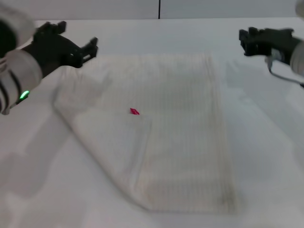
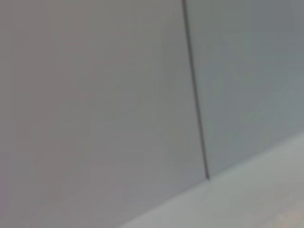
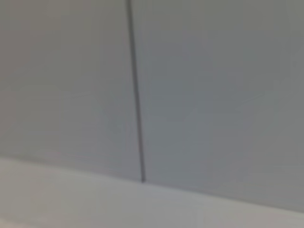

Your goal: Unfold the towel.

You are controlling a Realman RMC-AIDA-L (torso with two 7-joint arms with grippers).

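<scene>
The cream-white towel [image 1: 161,133] lies on the white table in the head view, with faint ribbed stripes. Its left part is folded over, and a small red tag [image 1: 135,111] shows at the folded corner near the middle. My left gripper [image 1: 78,40] hovers above the table at the towel's far left corner, fingers spread apart, holding nothing. My right gripper [image 1: 248,40] hovers to the right of the towel's far right corner, holding nothing. Both wrist views show only the wall and a strip of table, not the towel.
The white table [image 1: 266,156] extends around the towel on all sides. A grey wall with a dark vertical seam [image 1: 159,8] stands behind the table; the seam also shows in the left wrist view [image 2: 194,95] and the right wrist view [image 3: 135,95].
</scene>
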